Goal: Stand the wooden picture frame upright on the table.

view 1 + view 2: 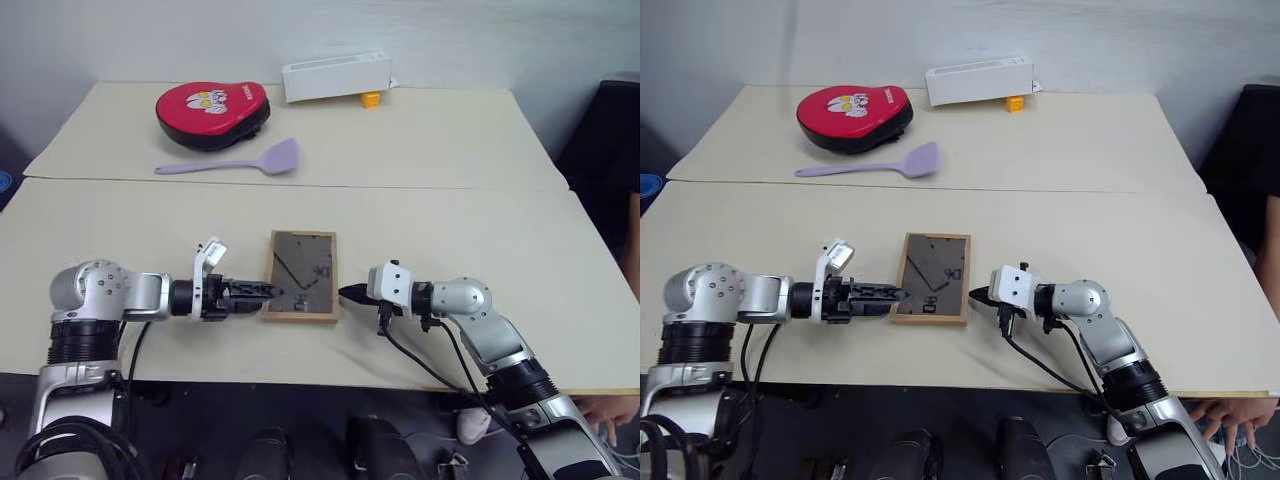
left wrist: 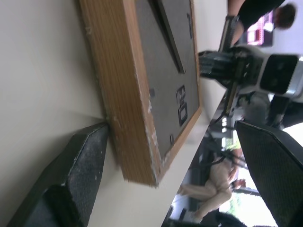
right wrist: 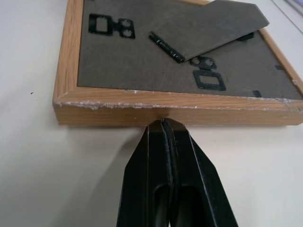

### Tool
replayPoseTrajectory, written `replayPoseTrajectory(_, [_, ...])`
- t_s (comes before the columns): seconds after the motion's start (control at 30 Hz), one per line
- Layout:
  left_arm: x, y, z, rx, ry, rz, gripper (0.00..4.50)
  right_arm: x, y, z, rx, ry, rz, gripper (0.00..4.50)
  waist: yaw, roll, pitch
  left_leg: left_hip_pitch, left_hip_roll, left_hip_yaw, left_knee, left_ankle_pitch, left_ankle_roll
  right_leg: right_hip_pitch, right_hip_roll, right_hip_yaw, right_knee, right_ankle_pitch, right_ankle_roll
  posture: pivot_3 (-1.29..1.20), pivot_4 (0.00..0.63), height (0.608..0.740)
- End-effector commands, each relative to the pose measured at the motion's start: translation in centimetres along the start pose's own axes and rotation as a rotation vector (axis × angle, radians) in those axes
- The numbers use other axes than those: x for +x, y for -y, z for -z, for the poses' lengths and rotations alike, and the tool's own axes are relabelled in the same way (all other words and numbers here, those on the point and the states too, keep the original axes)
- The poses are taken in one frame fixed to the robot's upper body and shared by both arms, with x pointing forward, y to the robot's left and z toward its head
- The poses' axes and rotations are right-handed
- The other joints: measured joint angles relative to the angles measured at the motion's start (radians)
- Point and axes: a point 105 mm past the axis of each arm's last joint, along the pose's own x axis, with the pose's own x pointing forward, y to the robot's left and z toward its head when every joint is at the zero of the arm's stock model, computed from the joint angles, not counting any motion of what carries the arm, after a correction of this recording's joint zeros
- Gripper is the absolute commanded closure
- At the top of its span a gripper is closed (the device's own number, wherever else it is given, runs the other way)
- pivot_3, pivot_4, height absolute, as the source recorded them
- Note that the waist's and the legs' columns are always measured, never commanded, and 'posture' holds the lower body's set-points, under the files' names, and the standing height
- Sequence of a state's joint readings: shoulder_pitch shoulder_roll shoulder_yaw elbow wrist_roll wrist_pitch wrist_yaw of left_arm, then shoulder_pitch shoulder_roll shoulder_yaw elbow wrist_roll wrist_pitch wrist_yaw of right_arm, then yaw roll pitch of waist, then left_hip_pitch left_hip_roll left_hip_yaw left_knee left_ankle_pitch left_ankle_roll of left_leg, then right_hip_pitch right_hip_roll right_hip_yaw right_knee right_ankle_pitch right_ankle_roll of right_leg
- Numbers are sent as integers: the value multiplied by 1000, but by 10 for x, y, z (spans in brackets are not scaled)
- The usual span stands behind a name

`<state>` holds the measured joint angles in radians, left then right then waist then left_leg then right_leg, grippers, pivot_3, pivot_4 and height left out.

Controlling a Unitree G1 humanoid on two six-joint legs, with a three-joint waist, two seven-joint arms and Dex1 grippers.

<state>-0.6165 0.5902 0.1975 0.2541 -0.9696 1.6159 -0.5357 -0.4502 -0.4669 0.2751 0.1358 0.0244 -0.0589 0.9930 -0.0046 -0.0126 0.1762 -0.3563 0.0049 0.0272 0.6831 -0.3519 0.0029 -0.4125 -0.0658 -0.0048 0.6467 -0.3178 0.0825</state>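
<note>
In the head views, the left gripper (image 1: pixel 268 292) sits at lower left of centre, pointing right, its tips at the left edge of the wooden picture frame (image 1: pixel 301 276). The frame lies flat, back side up, in the lower middle of the picture on the near part of the table (image 1: pixel 500 240). Its dark backing faces the camera, and the easel leg (image 3: pixel 208 28) shows as a slanted panel on it. To the frame's right the right gripper (image 1: pixel 351 294) points left, tips pinched together and touching the frame's right edge near its lower corner.

The left wrist view shows the left jaws spread wide: one black finger (image 2: pixel 83 170) lies on the tabletop against the frame's wooden side near a corner, the other finger (image 2: pixel 274 165) stands well apart, clear of the frame. They straddle the frame's corner without gripping it. Beyond the frame that view also catches the right gripper, and a seated person (image 2: pixel 213 182) in the background.

The right wrist view shows its two fingers pressed tight together, nothing between them, their tips against the chipped wooden side. It also shows the easel leg's hinge and the black hanger clips (image 3: pixel 206 79) on the backing.
</note>
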Motion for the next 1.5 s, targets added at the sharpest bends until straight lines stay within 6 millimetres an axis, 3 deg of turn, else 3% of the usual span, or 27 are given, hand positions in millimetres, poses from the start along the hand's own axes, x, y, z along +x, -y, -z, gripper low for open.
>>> replayPoseTrajectory(0.03, [15, -4, 1, -51, -12, 3, 31, 7, -5, -10, -18, 35, -22, 4500, 4, 0, 0, 0, -1, -1, 0, 0, 0, 0, -1, -1, 0, 0, 0, 0, 150, 740])
replayPoseTrajectory(0.17, [16, 4, 4, -50, -40, 42, 31, 8, -5, -10, -16, 36, -20, 4500, 2, 0, 0, 0, -3, -3, 0, 1, 0, 1, -3, -3, 0, 0, 0, 0, 150, 740])
replayPoseTrajectory(0.2, [16, 3, 3, -55, -35, 35, 216, 7, -4, -10, -16, 33, -19, 4500, 1, 0, 0, 0, -3, -3, 0, 1, 0, 1, -3, -4, 0, 0, 0, 0, 150, 740])
replayPoseTrajectory(0.27, [15, 2, 3, -60, -31, 24, 623, 6, -3, -8, -14, 26, -14, 4500, 1, 0, 0, 0, -3, -4, 0, 1, 0, 1, -3, -4, 0, 0, 0, 0, 150, 740])
replayPoseTrajectory(0.47, [12, 0, 4, -64, -24, 8, 2605, -6, -3, 0, 0, 12, 4, 4500, -4, 0, 0, -1, -3, -4, 0, 1, -1, 1, -3, -6, 0, 0, 0, 0, 150, 740])
replayPoseTrajectory(0.57, [9, 7, 2, -27, 19, 46, 3239, -25, -5, -1, 68, 54, -6, 4500, -1, 0, 0, -1, -3, -5, 0, 1, -1, 2, -4, -7, -2, 0, 0, 0, 150, 740])
replayPoseTrajectory(0.6, [8, 10, 0, -14, 39, 66, 3235, -30, -5, -3, 79, 74, -5, 4500, 0, 0, 0, -1, -3, -5, 0, 1, -1, 2, -4, -7, -2, 0, 0, 0, 150, 740])
replayPoseTrajectory(0.7, [-1, 28, -8, 214, 176, 127, 3235, -57, 7, -15, 165, 148, 38, 3939, -3, 0, 1, -2, -3, -6, 0, 1, -1, 2, -4, -7, -2, 0, 0, 0, 150, 740])
replayPoseTrajectory(0.83, [-4, 40, 0, 613, 207, 158, 3235, -77, 20, -36, 287, 224, 39, 2562, -16, 2, 2, -2, -2, -6, -2, 3, -3, 1, -4, -8, -3, 0, 0, 0, 150, 740])
replayPoseTrajectory(0.97, [7, 36, 1, 820, 235, 143, 3235, -73, 31, -70, 352, 305, -8, 1192, -20, 3, 2, -2, -2, -7, -3, 3, -3, 2, -4, -9, -4, -1, -2, 0, 150, 740])
replayPoseTrajectory(1.07, [15, 34, 2, 843, 248, 148, 3235, -61, 33, -82, 356, 311, -30, 103, -20, 3, 2, -2, -2, -8, -4, 3, -3, 1, -4, -9, -4, -1, -2, 0, 150, 740])
replayPoseTrajectory(1.2, [24, 38, 5, 835, 256, 179, 3235, -40, 32, -96, 355, 349, -62, 43, -21, 3, 2, -6, -2, -8, -4, 3, -2, -1, -5, -10, -5, -1, -1, 0, 150, 740])
replayPoseTrajectory(1.5, [27, 39, 3, 837, 261, 186, 3235, -18, 17, -100, 352, 351, -140, 43, -21, 3, 2, -13, -4, -11, -1, 4, 0, -6, -6, -13, -3, -1, -1, 0, 150, 740])
